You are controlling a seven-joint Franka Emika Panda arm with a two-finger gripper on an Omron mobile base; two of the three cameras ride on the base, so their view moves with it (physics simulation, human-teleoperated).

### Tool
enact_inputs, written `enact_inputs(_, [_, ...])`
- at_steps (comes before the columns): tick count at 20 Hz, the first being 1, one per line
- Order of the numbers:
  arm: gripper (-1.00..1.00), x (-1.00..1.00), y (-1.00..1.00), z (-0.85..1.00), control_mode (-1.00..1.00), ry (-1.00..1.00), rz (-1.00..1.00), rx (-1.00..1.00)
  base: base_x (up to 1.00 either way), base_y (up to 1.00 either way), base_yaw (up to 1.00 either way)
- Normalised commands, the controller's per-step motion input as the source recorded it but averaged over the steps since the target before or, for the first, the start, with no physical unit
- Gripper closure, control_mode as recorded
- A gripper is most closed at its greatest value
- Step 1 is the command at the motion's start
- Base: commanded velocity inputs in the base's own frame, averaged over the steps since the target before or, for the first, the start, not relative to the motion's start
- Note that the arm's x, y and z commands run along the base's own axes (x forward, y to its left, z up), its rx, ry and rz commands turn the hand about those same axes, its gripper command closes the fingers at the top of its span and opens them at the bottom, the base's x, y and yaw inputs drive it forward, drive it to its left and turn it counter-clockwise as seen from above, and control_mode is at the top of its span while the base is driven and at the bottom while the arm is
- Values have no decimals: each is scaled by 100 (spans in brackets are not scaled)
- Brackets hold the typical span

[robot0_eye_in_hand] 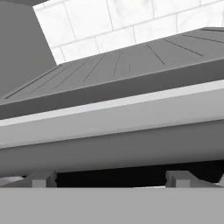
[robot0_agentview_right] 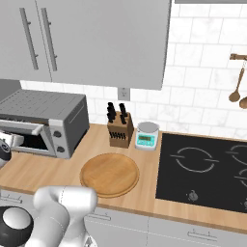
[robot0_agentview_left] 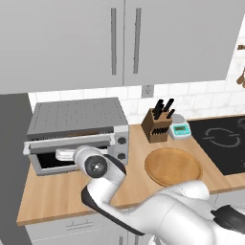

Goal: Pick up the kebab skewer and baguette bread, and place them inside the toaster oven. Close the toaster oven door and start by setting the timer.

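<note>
The toaster oven (robot0_agentview_left: pixel 76 119) sits at the table's (robot0_agentview_left: pixel 57 196) left end, its toaster oven door (robot0_agentview_left: pixel 72 142) nearly shut. The pincer (robot0_eye_in_hand: pixel 109 177) hovers at it, spread wide and empty (skewer and bread unseen); a careless push could skid off the handle.

Toaster oven (robot0_agentview_left: pixel 76 122) sits on counter (robot0_agentview_left: pixel 57 194) at left end, just ahead of the fingers (robot0_eye_in_hand: pixel 41 178); its door (robot0_eye_in_hand: pixel 109 120) stands right above and beyond the fingertips. Right of the fingers: round board (robot0_agentview_left: pixel 173 166) on counter, then knife block (robot0_agentview_left: pixel 155 124) and scale (robot0_agentview_left: pixel 180 128) behind it by the wall, cooktop (robot0_agentview_left: pixel 225 141) farthest right.
</note>
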Motion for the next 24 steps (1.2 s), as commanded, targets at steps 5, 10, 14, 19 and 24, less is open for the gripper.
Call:
enact_inputs(5, [-100,26,-13,0,-100,3,0,0,0,0,0])
enact_inputs(10, [-100,23,-13,0,-100,2,0,0,0,0,0])
enact_inputs(14, [-100,20,-11,0,-100,3,0,0,0,0,0])
enact_inputs(19, [-100,21,-13,0,-100,4,0,0,0,0,0])
enact_inputs(24, [-100,23,-12,0,-100,4,0,0,0,0,0])
